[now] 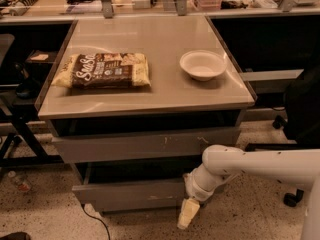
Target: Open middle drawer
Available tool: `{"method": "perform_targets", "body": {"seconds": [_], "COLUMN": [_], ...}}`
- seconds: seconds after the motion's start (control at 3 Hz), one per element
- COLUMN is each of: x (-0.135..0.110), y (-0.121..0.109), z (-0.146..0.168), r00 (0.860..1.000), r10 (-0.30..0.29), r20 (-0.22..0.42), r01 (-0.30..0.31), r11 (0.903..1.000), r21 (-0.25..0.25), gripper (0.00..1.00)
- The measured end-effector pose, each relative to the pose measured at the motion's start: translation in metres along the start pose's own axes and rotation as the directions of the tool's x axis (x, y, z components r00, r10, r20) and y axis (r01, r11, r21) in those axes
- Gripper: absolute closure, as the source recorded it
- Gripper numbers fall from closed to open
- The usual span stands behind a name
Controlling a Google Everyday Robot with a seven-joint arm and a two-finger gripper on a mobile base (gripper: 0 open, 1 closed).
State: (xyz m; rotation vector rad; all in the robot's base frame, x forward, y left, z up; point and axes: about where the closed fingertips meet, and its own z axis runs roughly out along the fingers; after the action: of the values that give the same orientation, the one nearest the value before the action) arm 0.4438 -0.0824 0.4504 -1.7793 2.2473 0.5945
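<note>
End effector [188, 215] low, under the table's [150, 108] right front; apart or together, cannot tell. Middle drawer [130, 195] runs leftward from it, face just beside. Probably rigid, smooth-faced, free-sliding; no handle, so hooking behind its top edge looks best.

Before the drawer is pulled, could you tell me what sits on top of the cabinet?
A snack bag and a white bowl lie apart on the cabinet top. Anything under the bag is hidden. The gripper hangs low at the cabinet's front, near the floor.
</note>
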Motion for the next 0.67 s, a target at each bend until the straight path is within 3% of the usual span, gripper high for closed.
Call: {"method": "perform_targets", "body": {"seconds": [0.33,0.67], "x": [0.0179,0.0229], "y": [0.0293,0.0357], "z": [-0.0186,-0.0233], "r00": [1.0,1.0], "r10": [0.007,0.01], "r20": [-0.016,-0.02], "r01": [-0.007,-0.011], "r11": [0.9993,0.9989], "r21": [-0.037,-0.045], "gripper": [0.0,0.0]}}
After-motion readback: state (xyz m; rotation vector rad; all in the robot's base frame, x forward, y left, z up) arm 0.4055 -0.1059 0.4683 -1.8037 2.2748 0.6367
